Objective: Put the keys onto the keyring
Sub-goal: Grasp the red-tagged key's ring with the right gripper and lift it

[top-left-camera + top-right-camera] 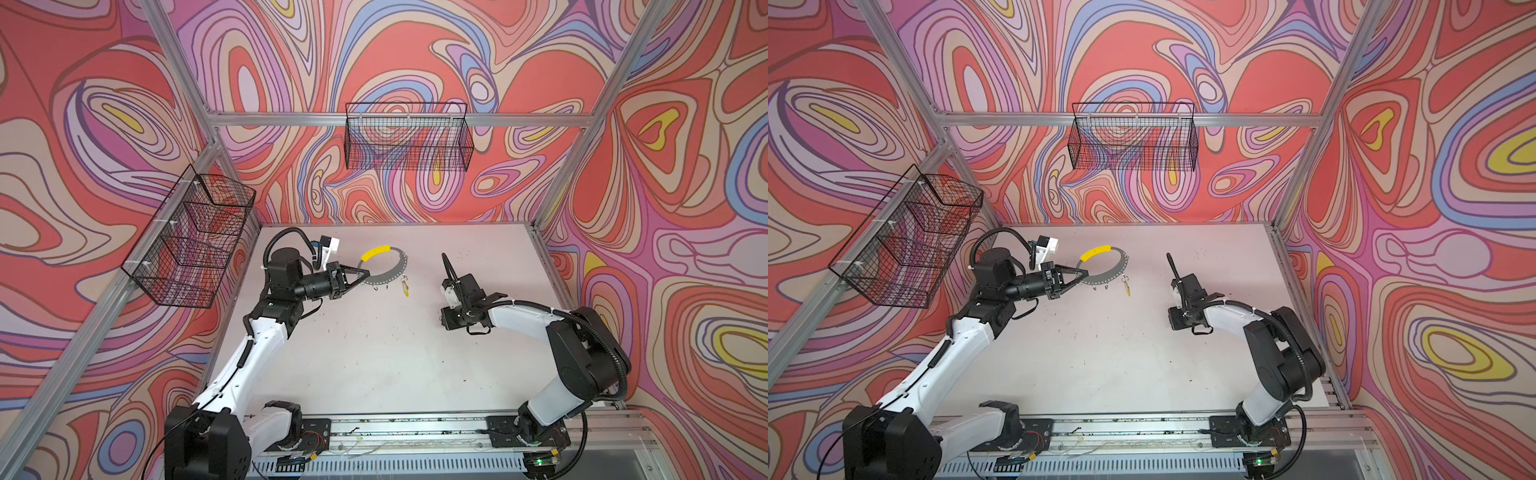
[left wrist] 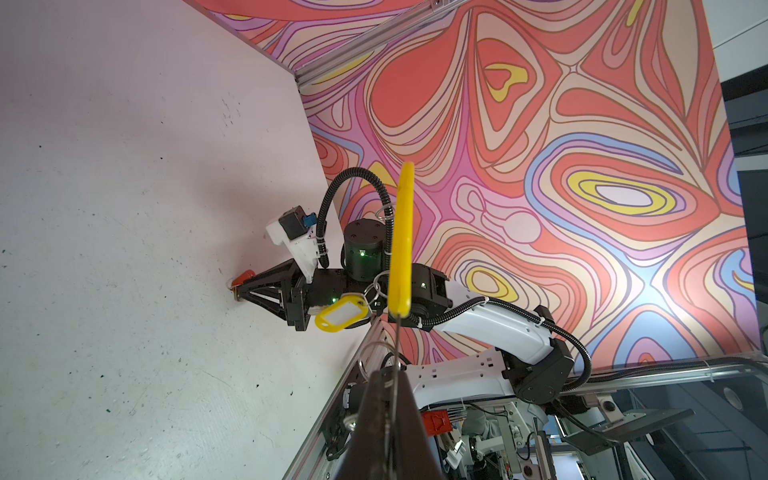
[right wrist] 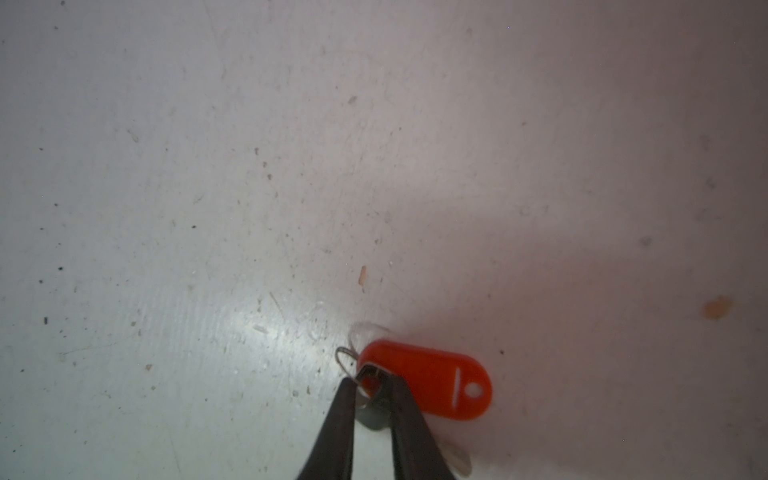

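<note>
- While the left gripper point(image 1: 366, 274) is clenched on the left rim of the keyring point(image 1: 402, 268), the left arm point(image 1: 257, 345) rises from the front rail point(image 1: 415, 424). Its wrist is bent so the gripper lies roughly level and points right.
- Keyring: it sits over the back middle of the desk point(image 1: 374, 353), with its yellow arc point(image 1: 376, 252) toward the back wall. In the left wrist view it appears edge-on between the fingers point(image 2: 374, 399).
- Yellow key point(image 1: 405, 286): it hangs from a split ring on the keyring's near right rim, and both top views show it. Its yellow tag point(image 2: 340, 318) dangles free.
- Right arm point(image 1: 523, 318): the elbow is raised at the right side and the forearm reaches left. The wrist is folded down, with the right gripper point(image 1: 444, 257) tip-down on the desk, well apart from the keyring.
- Right gripper: its jaws are narrowed, closing around the metal end of the red key point(image 3: 432, 382), which lies on the desk. A wire loop point(image 3: 345, 359) pokes out beside the fingertips point(image 3: 349, 388).
- The key's blade is too dark to make out.
</note>
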You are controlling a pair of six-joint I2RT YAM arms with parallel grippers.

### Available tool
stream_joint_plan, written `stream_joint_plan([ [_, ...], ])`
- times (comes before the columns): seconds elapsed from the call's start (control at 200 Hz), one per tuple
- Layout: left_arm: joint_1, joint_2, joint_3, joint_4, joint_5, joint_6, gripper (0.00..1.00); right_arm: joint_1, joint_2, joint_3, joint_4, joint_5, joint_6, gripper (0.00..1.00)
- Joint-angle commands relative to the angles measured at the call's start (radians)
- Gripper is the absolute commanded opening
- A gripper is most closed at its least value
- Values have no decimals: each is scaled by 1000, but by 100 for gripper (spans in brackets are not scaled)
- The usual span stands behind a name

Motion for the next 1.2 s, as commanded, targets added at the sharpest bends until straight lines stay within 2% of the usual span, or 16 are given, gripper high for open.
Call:
stream_joint_plan([
  [0.0, 7, 2, 0, 34, 27, -5, 0, 7, 8, 5, 0, 11, -16, 18],
  [0.436, 12, -14, 2, -9, 29, 15, 0, 6, 29, 18, -2, -12, -30, 10],
  [0.676, 15, -14, 6, -27, 29, 24, 0, 7, 22, 14, 11, -30, -33, 0],
  [0.831, 18, -20, 13, -48, 24, 31, 0, 9, -3, 8, 24, -26, -41, 0],
  [0.977, 19, -33, 42, -100, -3, 51, 0, 34, -83, -9, 41, -20, -54, 0],
  [1.112, 18, -49, 105, -237, -77, 126, 0, 76, -199, -8, 25, -14, -49, 0],
  [1.197, 18, -61, 120, -246, -121, 131, 0, 96, -290, -14, 16, -26, -41, 0],
])
